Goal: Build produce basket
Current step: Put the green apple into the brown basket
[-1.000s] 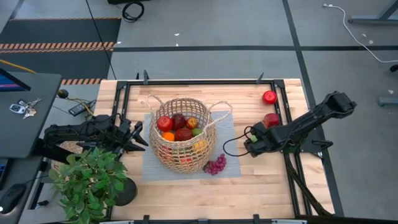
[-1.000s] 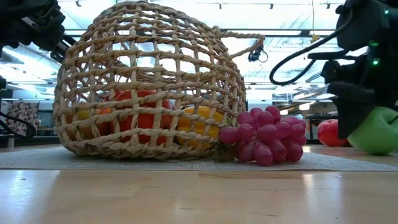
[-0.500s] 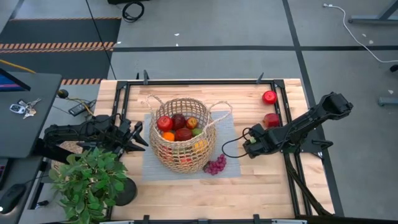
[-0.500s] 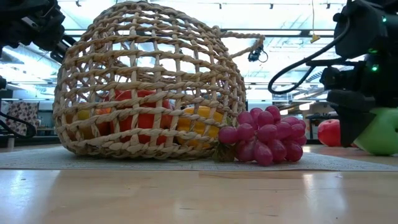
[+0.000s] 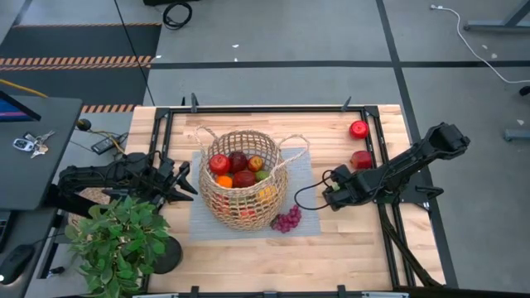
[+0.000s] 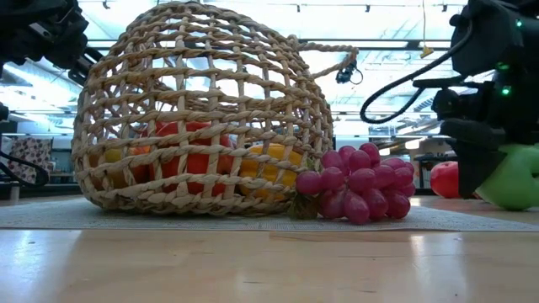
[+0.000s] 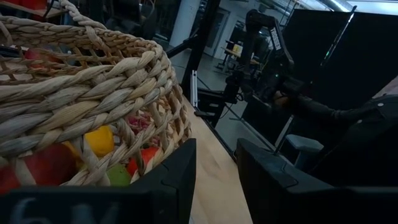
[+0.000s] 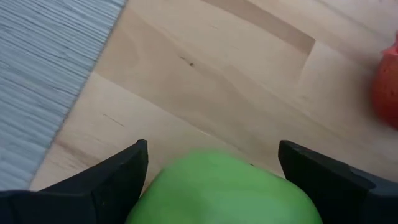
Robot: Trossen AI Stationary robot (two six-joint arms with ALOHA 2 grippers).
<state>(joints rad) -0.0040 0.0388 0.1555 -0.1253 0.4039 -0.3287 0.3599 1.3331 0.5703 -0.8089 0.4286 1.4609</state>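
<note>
Between right tool (image 8: 211, 168) fingers, green pear (image 8: 227, 190)

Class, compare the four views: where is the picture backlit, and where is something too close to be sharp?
Low view: bright ceiling lights behind the basket leave its weave in silhouette. Right wrist view: the green fruit between the right claw's fingers is a soft blur. Left wrist view: the near basket rim is soft and the room behind is dark. High view: evenly lit.

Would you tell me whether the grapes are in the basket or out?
Out: the grapes lie on the mat against the basket.
</note>
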